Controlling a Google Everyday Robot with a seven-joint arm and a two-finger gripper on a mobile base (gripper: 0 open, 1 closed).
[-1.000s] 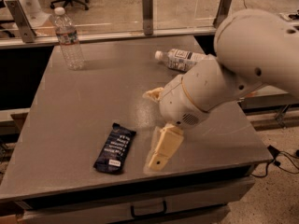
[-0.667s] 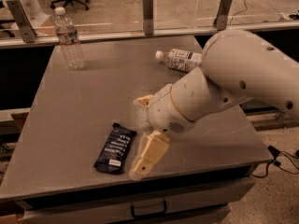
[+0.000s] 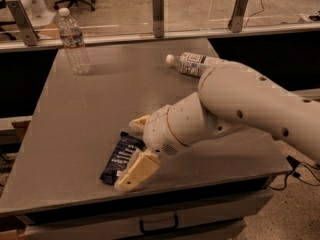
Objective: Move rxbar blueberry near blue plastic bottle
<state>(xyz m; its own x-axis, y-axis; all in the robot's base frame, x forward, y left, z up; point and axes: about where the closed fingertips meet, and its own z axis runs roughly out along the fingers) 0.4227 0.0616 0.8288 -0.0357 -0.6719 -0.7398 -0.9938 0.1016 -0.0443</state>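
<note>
The rxbar blueberry point(image 3: 119, 158) is a flat dark navy wrapper with white text, lying near the table's front edge. My gripper point(image 3: 128, 154) is right over its right part, open, with one cream finger point(image 3: 138, 170) at the bar's near end and the other finger point(image 3: 138, 123) at its far end. The fingers straddle the bar and partly cover it. The blue plastic bottle point(image 3: 194, 63) lies on its side at the far right of the table, white cap pointing left, partly hidden behind my arm point(image 3: 235, 104).
A taller clear water bottle point(image 3: 73, 42) stands upright at the far left of the grey table point(image 3: 75, 119). A glass barrier with metal posts point(image 3: 158, 8) runs along the back edge. A drawer handle point(image 3: 159, 225) sits under the front edge.
My gripper has moved left and down, from beside the bar to over it, so the fingers now straddle the bar's right part. The bar and both bottles have not moved.
</note>
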